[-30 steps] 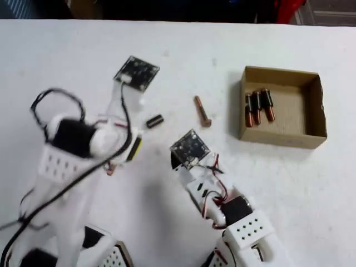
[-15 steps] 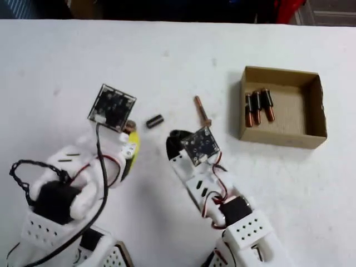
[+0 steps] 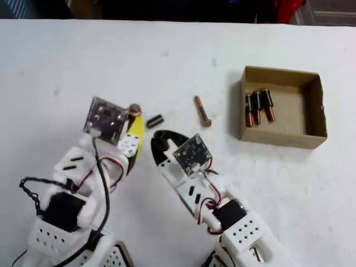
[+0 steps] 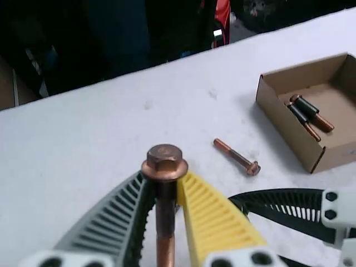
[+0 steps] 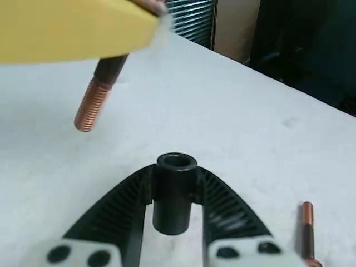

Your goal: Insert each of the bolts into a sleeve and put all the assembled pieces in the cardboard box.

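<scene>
My left gripper (image 3: 133,127), with one grey and one yellow finger, is shut on a copper bolt (image 4: 164,164) whose head points up. My right gripper (image 5: 175,173), with black fingers, is shut on an upright black sleeve (image 5: 174,192) just right of the left gripper (image 4: 164,183). The bolt's threaded end (image 5: 89,111) hangs above and beside the sleeve's open top, apart from it. In the high view the right gripper (image 3: 158,139) sits close to the bolt's head (image 3: 134,109). A second sleeve (image 3: 154,120) and a loose bolt (image 3: 202,111) lie on the table.
The cardboard box (image 3: 281,138) stands at the right with three assembled pieces (image 3: 258,107) inside. It also shows in the left wrist view, the box (image 4: 283,119) lying beyond the loose bolt (image 4: 236,157). The white table has free room at the back and left.
The left arm has moved, bringing the bolt in toward the middle. The right gripper has shifted left with its sleeve, closer to the bolt.
</scene>
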Available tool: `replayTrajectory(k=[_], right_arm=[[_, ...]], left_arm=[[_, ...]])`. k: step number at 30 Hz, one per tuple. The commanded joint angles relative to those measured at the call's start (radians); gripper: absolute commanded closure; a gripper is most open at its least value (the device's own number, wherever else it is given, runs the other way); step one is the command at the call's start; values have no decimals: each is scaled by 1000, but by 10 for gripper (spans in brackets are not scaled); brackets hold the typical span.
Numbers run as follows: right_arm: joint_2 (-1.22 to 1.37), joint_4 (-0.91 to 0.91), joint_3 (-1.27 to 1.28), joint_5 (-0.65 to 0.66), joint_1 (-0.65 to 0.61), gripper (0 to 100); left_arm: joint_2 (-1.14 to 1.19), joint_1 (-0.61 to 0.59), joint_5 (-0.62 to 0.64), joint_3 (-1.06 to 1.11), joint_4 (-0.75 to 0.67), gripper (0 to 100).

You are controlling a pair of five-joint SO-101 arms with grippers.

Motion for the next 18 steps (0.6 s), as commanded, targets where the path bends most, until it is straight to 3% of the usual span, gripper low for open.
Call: replayTrajectory(k=[1, 5, 12, 18], right_arm=[[-21, -93, 6, -9, -8, 981], [-21, -151, 21, -9, -8, 981], [-21, -193, 31, -11, 2, 981], [-21, -196, 37, -140, 58, 981]], left_arm=[[-73, -8, -2, 14, -91, 979], [-110, -8, 12, 57, -175, 978], [-119, -7, 146, 84, -334, 977], [-119, 2, 164, 84, -437, 977]])
